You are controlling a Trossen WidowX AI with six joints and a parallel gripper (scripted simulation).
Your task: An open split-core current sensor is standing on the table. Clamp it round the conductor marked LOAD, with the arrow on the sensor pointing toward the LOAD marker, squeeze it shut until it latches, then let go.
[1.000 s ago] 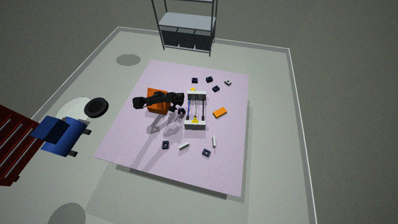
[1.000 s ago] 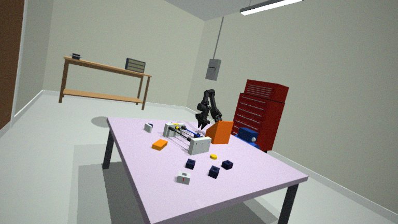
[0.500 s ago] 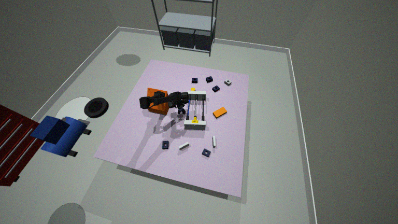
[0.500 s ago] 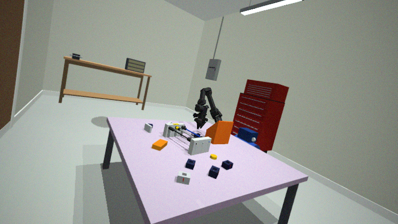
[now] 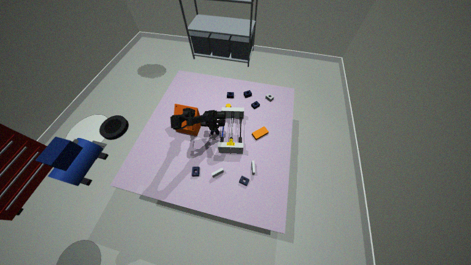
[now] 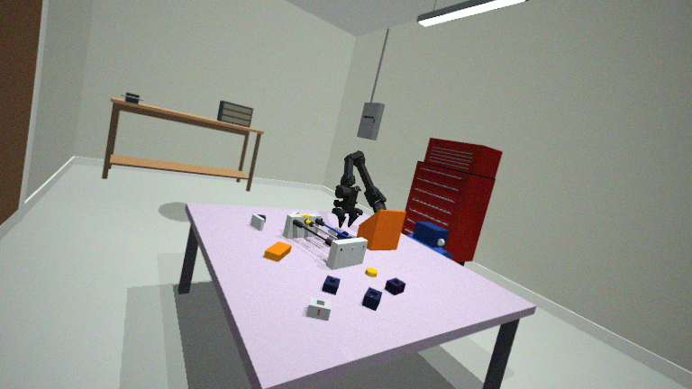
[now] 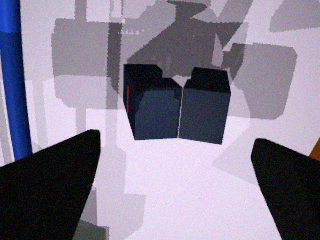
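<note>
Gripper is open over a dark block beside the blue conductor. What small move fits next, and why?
Probably a straight descent. In the wrist view the open gripper holds nothing, and the dark split sensor stands on the table centred between and ahead of the fingers, so lowering should bring them beside its sides.

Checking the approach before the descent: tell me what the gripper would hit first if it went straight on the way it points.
Probably the dark blue split-core sensor, centred ahead between the open gripper fingers; depth is unclear, and the lilac table lies beneath.

Grey room, red tool chest [image 6: 451, 196]
</note>
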